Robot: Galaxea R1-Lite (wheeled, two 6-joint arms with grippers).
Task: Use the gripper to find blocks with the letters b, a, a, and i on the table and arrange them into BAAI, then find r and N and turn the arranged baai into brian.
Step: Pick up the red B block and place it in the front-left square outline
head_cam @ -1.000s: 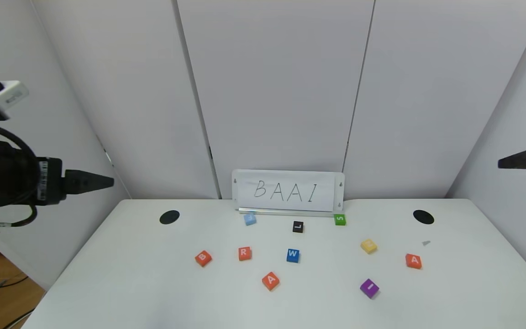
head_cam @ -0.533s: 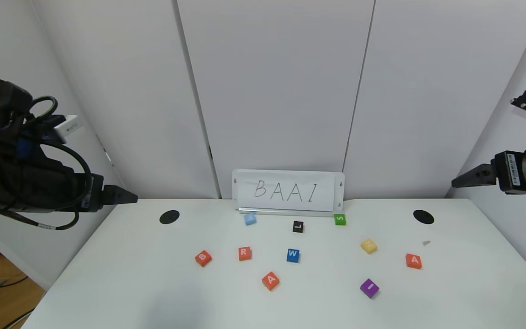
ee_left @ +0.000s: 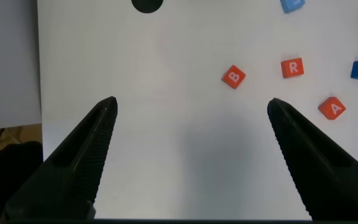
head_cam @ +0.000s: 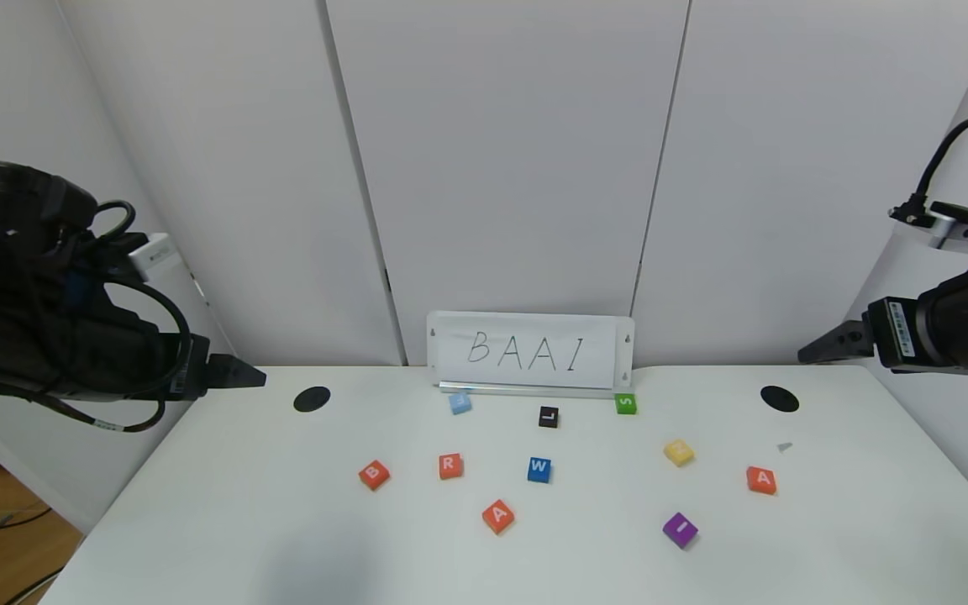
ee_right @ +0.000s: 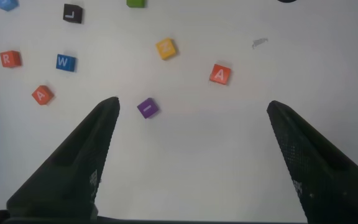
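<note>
My left gripper [head_cam: 236, 374] hangs in the air over the table's [head_cam: 198, 504] far-left corner, its arm reaching in from the left edge, fingers [ee_left: 92, 143] spread wide with nothing between them. My right gripper [head_cam: 820, 349] mirrors it above the far-right corner, near one black hole [head_cam: 779, 398], jaws likewise released and bare (both wrist views look down between the splayed fingers at white tabletop).

A white card [head_cam: 530, 350] stands against the back wall, handwritten "BAAI". In front of it the blocks lie scattered, all flat with letters facing up. The orange-red B [head_cam: 374, 475] sits toward the left, rotated a little so its letter leans. Just to its right is r [head_cam: 450, 465], squarer to the table edge. A blue W tile [head_cam: 539, 470] lies right of that, and one orange-red A [head_cam: 498, 516] rests nearer to me, turned diagonally. The second A [head_cam: 760, 480] lies well apart on the right side, slightly skewed. The purple I [head_cam: 680, 530] sits nearer, its bar running roughly sideways across the tile, corners pointing like a diamond. N [head_cam: 679, 452], yellow, lies between the green S tile [head_cam: 626, 404] and the right-hand A; its faint letter is hard to read. A black L tile [head_cam: 549, 417] and a pale blue tile [head_cam: 460, 402] (letter unreadable) rest close to the card.
</note>
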